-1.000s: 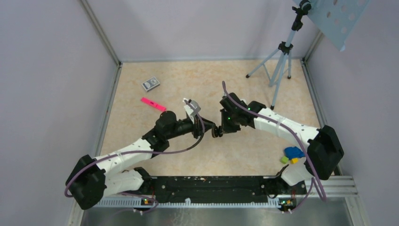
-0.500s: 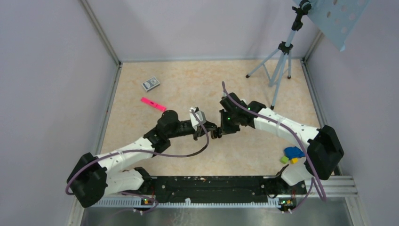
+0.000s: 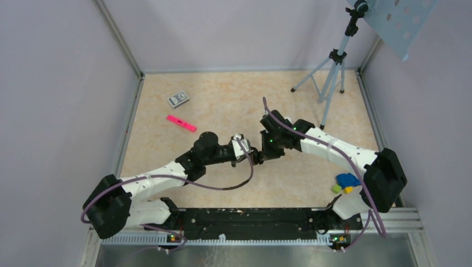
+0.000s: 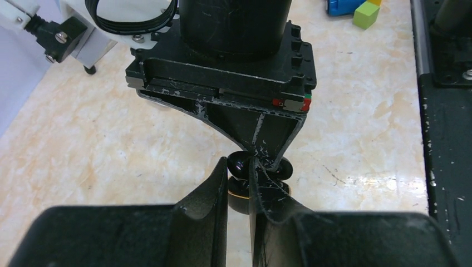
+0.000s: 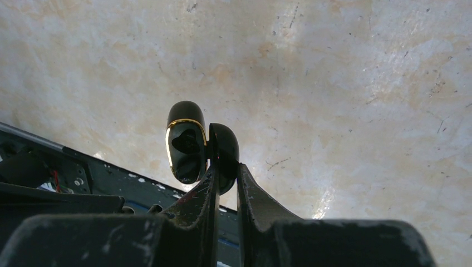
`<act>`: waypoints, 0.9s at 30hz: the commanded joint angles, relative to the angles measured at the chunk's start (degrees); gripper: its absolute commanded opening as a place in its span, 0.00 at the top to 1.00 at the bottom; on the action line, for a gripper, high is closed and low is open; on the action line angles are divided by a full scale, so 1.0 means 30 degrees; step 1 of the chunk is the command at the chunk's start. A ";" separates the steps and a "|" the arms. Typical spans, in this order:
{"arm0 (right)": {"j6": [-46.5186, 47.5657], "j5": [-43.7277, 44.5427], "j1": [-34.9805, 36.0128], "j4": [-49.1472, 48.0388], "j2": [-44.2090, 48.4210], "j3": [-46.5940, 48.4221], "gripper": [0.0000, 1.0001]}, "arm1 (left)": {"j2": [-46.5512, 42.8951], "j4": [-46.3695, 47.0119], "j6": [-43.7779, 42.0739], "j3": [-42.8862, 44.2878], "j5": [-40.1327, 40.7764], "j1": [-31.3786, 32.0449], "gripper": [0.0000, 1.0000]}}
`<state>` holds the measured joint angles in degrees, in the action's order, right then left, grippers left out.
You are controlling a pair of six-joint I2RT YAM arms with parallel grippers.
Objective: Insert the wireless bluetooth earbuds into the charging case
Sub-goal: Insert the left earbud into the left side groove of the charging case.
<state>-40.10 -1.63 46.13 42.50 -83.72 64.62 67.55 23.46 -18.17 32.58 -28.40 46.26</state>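
Left wrist view: glossy black hinged charging case (image 4: pixel 240 166), pinched by right gripper (image 5: pixel 225 168), lies directly ahead of closed left gripper (image 4: pixel 238 179).

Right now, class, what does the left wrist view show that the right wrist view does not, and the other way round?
Left wrist only: the body of the right end effector seen from the front, the left end effector reaching up to the case, and green and blue blocks at the top right. Right wrist only: the case's open face with its dark hollow. Both: the black case pinched by the right end effector, over the marbled table.
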 commanded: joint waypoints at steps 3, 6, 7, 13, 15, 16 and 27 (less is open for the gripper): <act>0.0858 0.0031 0.0164 0.1989 -0.0013 0.1609 1.00 | -0.0385 0.1321 -0.1446 0.0234 0.2334 0.0459 1.00; 0.2092 0.0220 0.0069 0.3728 -0.0969 0.2376 1.00 | -0.0408 0.1859 -0.1216 -0.0086 0.2840 0.0463 1.00; 0.2307 0.0437 0.0078 0.4158 -0.1167 0.2514 1.00 | -0.0336 0.2200 -0.1051 -0.0211 0.3179 0.0485 1.00; 0.2927 0.3198 -0.0114 0.5417 -0.2572 0.3265 1.00 | 0.0633 0.4371 -0.0555 -0.0696 0.4508 0.0488 1.00; 0.2911 0.3263 -0.0115 0.5504 -0.2593 0.3623 1.00 | 0.0729 0.4826 -0.0439 -0.0926 0.4466 0.0539 1.00; 0.2922 0.3230 -0.0128 0.5559 -0.2591 0.3776 1.00 | 0.0776 0.4999 -0.0405 -0.1015 0.4393 0.0586 1.00; 0.3225 0.0388 -0.0114 0.5965 -0.2377 0.4946 0.99 | 0.1287 0.6423 -0.0990 -0.1767 0.4046 0.1241 1.00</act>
<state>-31.42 3.18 45.95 59.05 -92.20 76.42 71.53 37.36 -20.75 27.55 -15.55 49.56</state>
